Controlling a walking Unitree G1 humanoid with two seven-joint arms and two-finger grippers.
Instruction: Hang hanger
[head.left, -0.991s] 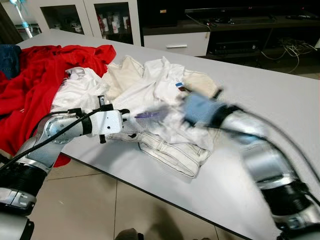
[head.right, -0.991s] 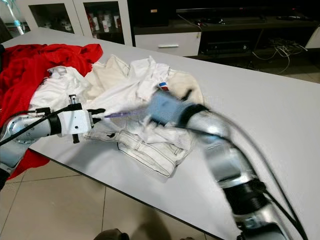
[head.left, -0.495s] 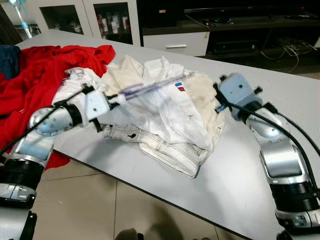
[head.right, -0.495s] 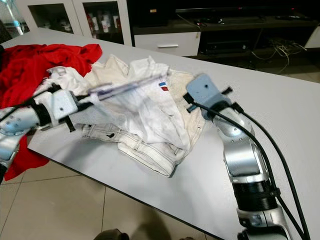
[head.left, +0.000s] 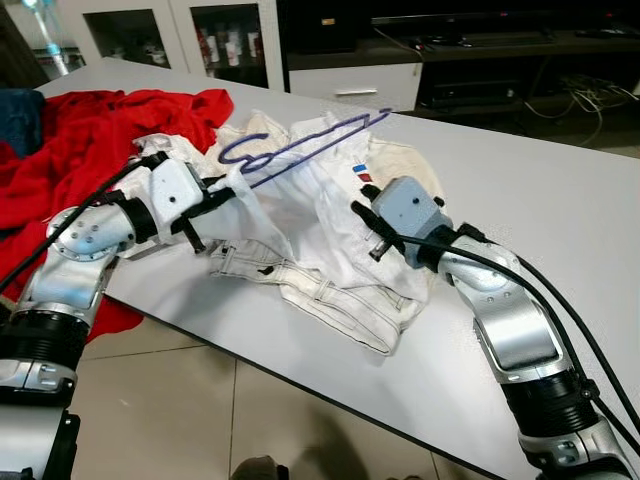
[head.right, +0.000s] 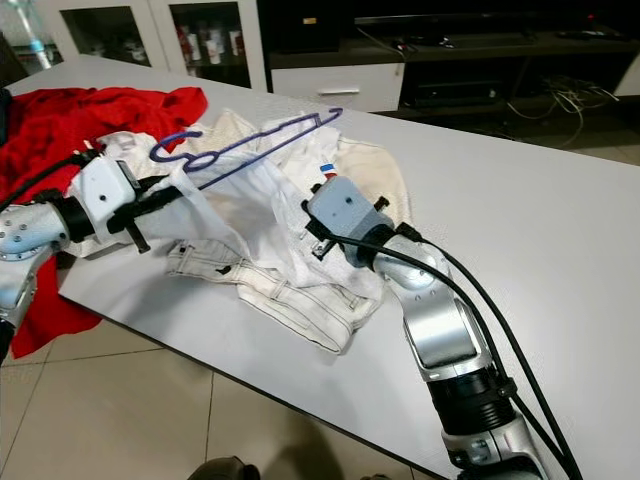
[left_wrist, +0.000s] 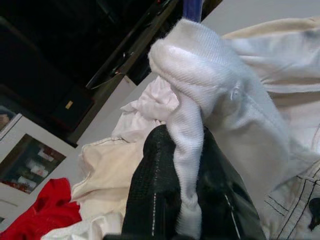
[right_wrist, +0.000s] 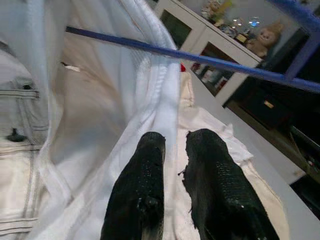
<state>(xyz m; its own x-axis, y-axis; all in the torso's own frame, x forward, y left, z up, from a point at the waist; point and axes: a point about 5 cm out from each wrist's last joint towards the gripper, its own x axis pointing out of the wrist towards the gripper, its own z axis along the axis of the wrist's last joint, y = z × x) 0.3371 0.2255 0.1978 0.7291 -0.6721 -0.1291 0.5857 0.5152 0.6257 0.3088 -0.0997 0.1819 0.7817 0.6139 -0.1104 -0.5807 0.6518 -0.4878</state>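
The left gripper (head.left: 222, 195), at centre left of the left eye frame, has its two black fingers (left_wrist: 165, 195) pressed together on a fold of a white garment (head.left: 290, 215); the left wrist view shows the ribbed white cloth pinched between them and bulging above the tips. The cloth rises from that grip and drapes down to the right, hung over a blue wire hanger (head.left: 300, 148) that is lifted clear of the pile. The hanger lies slantwise from the hook end, just above the left gripper, up to its far end near the upper middle of the frame. Whether the fingers also touch the wire cannot be told.

The right gripper (head.left: 362, 228), at centre right, points left toward the hanging cloth. In the right wrist view its fingers (right_wrist: 142, 195) stand only slightly apart with a narrow gap between them and nothing in it; they lie against the white fabric, with the blue bar of the hanger crossing above them.

Beneath both grippers a heap of white and cream clothes (head.left: 345, 300), among them pale jeans with dark stitching, lies on the grey desk (head.left: 560, 200). A red cloth (head.left: 70, 150) covers the desk at the left of the frame. Behind, at the top, stand glass-fronted cabinets (head.left: 170, 30) and a dark low unit (head.left: 480, 60).
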